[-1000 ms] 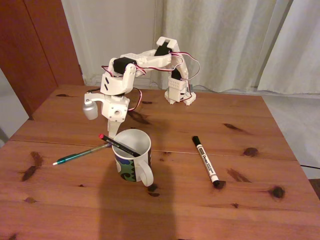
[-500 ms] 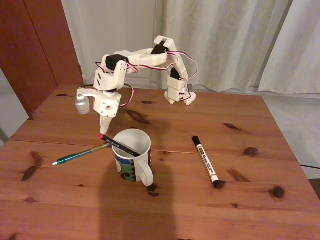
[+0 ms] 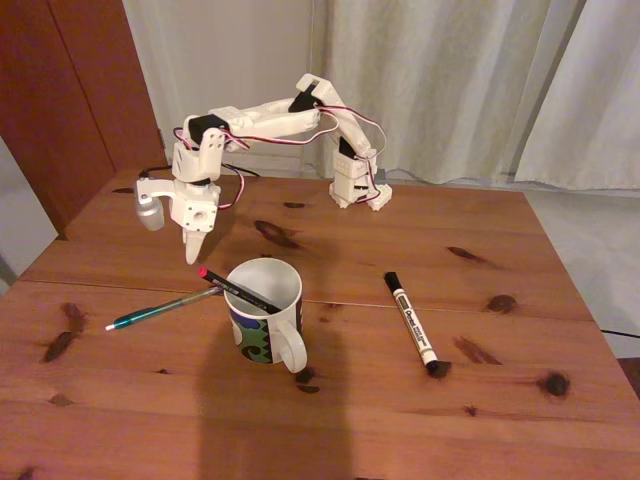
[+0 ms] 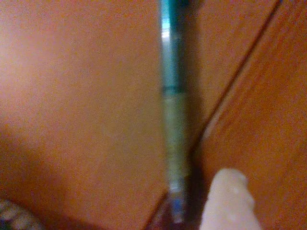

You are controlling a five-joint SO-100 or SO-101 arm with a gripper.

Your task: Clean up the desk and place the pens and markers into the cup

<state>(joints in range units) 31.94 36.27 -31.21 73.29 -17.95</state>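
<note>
In the fixed view, going left to right across the table [image 3: 420, 420], there are two pens, one cup and one marker. The teal-green pen [image 3: 165, 308] lies flat at the left, pale tip pointing left, its other end reaching the cup's left side. The wrist view shows this pen [image 4: 172, 120] blurred, running top to bottom beside the straight seam in the wood, with one pale fingertip [image 4: 229, 203] at the lower edge.

The claw [image 3: 193, 250] hangs point-down above the wood, behind the pens and left of the cup, touching nothing and holding nothing; whether its fingers are parted cannot be told.

The black pen [image 3: 238, 289] leans in the cup [image 3: 264, 312], its red end sticking out over the left rim. The white cup stands upright near the middle, handle toward the front-right, swirl pattern on its lower side.

The marker [image 3: 412, 323] lies flat well to the right of the cup, black cap away from the camera. Its white barrel carries black print, too small to read.
</note>
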